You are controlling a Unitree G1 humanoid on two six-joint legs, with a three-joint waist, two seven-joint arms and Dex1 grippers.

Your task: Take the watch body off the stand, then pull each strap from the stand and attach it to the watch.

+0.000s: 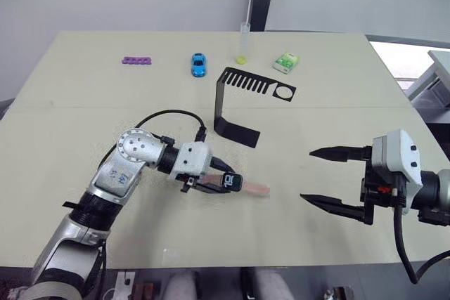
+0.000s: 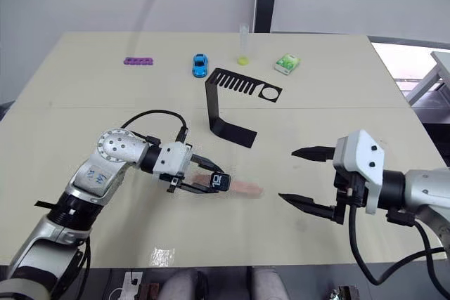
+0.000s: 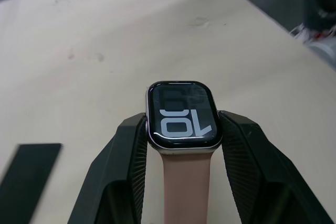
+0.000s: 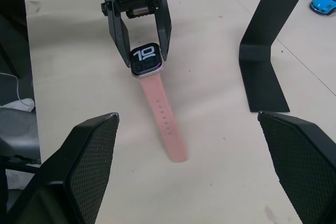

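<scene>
left gripper (image 1: pixel 226 182) clamped on the watch (image 1: pixel 234 182), one finger on each side of the case, low over the table (image 1: pixel 84 82). both pink straps (image 1: pixel 256 189) already fitted, held up off the table, one running from the case toward 3 o'clock, straight at the right gripper (image 1: pixel 328 177). right gripper wide open, empty, hanging at 3 o'clock from the strap tip, well apart, fingers aimed toward 9 o'clock along that same line. stand (image 1: pixel 242 103) at 12 o'clock from the watch, upright, slots bare as far as can be seen. second strap on the case's other end, tucked between the left fingers toward 9 o'clock. likely next: set the finished watch down on the table and let go.
</scene>
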